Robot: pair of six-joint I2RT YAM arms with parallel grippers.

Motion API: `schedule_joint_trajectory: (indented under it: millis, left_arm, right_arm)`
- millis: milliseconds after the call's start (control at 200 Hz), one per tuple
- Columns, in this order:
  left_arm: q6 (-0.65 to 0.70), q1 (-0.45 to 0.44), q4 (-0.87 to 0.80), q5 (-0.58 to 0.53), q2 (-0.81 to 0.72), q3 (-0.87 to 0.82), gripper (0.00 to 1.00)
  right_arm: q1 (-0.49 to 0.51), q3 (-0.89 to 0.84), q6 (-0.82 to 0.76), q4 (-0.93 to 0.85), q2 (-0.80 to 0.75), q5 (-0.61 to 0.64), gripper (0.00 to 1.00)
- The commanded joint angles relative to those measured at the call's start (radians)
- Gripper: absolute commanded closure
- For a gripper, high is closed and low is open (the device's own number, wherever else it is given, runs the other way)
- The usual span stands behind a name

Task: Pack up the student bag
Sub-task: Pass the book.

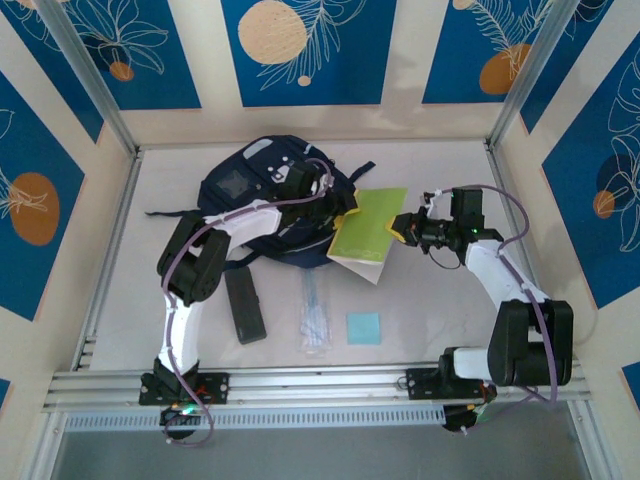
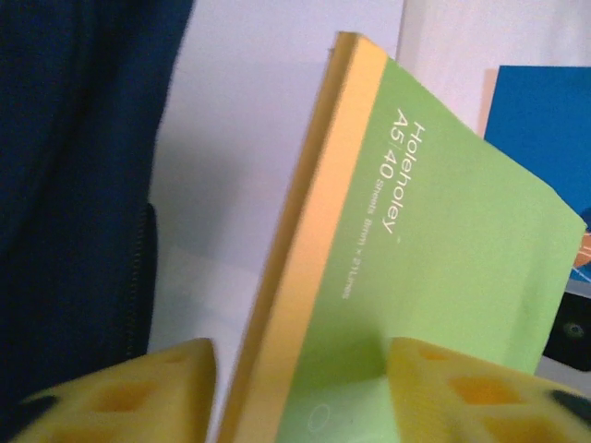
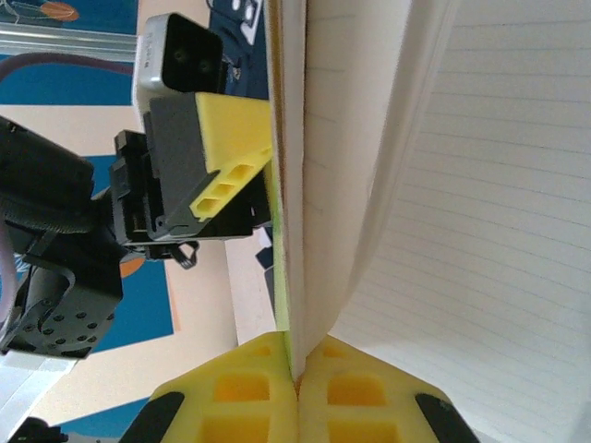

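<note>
My right gripper (image 3: 297, 392) is pinching the green notebook (image 1: 370, 225) by its 3 o'clock edge. The two yellow pads are pressing together on the cover and a few lined pages, and the rest of the pages are fanning open beside them.

My left gripper (image 1: 343, 213) is reaching in from the 9 o'clock side and straddling the notebook's yellow spine. In the left wrist view, one yellow finger (image 2: 138, 392) is sitting just beside the spine at 7 o'clock, and the other is lying against the green cover at 5 o'clock. The jaws are standing about half open around the book, but I cannot tell whether they are actually clamping it.

The student bag (image 1: 262, 195) is lying on the table (image 1: 130, 300) toward the far side, with its white patches at the 12 o'clock end. It is sitting at 9 o'clock from my left jaws, right next to them, with my left forearm crossing over it. From my right jaws it is also lying at 9 o'clock, on the other side of the notebook. In the top view the notebook's 9 o'clock edge is overlapping the bag's 3 o'clock side.

Toward 6 o'clock from the bag, a black oblong case (image 1: 245, 305), a clear packet (image 1: 315, 322) and a light blue square pad (image 1: 363, 328) are lying in a loose row near my bases.
</note>
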Motion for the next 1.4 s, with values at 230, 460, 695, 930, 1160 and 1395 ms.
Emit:
schedule_joint_trajectory:
  millis: [230, 460, 695, 930, 1160, 1395]
  left_arm:
    - [-0.012, 0.009, 0.085, 0.051, -0.063, 0.01, 1.0]
    - [0.035, 0.058, 0.016, -0.102, -0.112, 0.038, 1.0]
    - [-0.05, 0.071, 0.161, -0.381, -0.169, -0.025, 1.0]
    - [-0.112, 0.054, 0.308, -0.572, -0.216, -0.097, 1.0]
    - [-0.159, 0.017, 0.477, -0.673, -0.25, -0.184, 1.0]
    - [-0.235, -0.006, 0.552, -0.671, -0.269, -0.257, 1.0]
  right_arm:
    - [0.012, 0.034, -0.056, -0.122, 0.105, 0.123, 0.78]
    - [0.019, 0.11, 0.027, -0.327, 0.053, 0.32, 0.19]
    - [0.169, 0.029, 0.341, -0.143, -0.06, 0.289, 0.01]
    - [0.376, -0.067, 0.637, 0.169, -0.138, 0.535, 0.01]
    - [0.492, -0.173, 0.787, 0.601, -0.055, 0.734, 0.0]
    - [0.497, -0.172, 0.869, 0.877, 0.096, 0.746, 0.0]
